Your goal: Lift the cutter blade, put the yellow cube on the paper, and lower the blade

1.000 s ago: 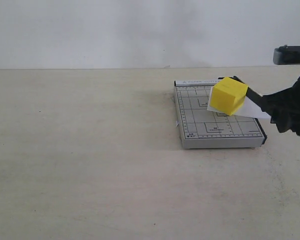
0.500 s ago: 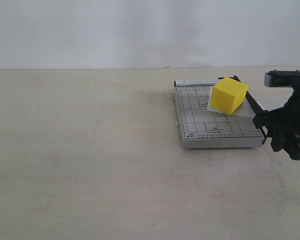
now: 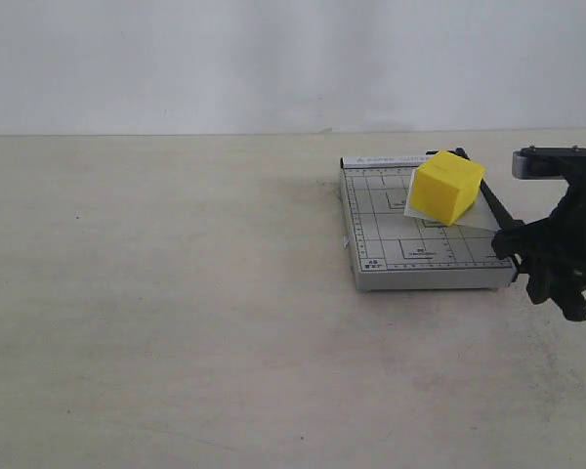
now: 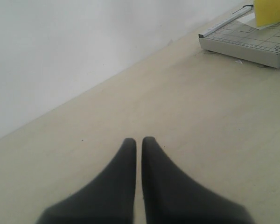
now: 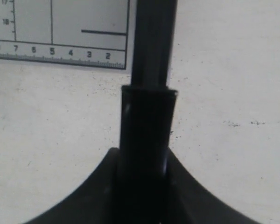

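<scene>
At frame right, your bright yellow cube [image 3: 447, 188] rests on the white paper sheet [image 3: 477, 217] atop the grey gridded trimmer [image 3: 391, 244]; right gripper [image 5: 142, 161] clenches the black cutter blade handle [image 5: 148, 121], left gripper [image 4: 138, 142] pinched together, empty.

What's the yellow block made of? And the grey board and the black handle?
The cube looks like matte plastic or foam: even yellow, no shine. The board seems painted metal or plastic: smooth grey with printed lines. The handle looks like glossy black plastic, with faint highlights.
</scene>
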Robot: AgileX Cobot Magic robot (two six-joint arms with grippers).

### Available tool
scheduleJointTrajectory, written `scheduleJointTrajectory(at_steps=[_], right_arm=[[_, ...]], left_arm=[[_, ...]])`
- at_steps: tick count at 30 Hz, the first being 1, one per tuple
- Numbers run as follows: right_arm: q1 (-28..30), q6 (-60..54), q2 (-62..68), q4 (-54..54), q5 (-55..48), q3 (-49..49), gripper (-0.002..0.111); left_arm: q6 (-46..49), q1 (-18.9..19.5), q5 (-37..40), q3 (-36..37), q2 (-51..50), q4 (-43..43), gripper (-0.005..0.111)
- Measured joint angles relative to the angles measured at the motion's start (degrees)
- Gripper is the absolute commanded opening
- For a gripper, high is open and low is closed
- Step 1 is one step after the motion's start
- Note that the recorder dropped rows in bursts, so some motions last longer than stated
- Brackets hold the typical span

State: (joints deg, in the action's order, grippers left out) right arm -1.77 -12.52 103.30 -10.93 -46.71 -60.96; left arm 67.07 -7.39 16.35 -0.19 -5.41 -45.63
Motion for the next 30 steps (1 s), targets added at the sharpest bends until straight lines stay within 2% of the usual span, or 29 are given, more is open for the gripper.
scheduleJointTrajectory(at_steps=[30], right_arm=[[0.0,-0.5,3.4,-0.48,1.12,0.23,0.0]], left_arm=[[0.0,0.0,0.0,0.0,0.0,0.0,0.005]])
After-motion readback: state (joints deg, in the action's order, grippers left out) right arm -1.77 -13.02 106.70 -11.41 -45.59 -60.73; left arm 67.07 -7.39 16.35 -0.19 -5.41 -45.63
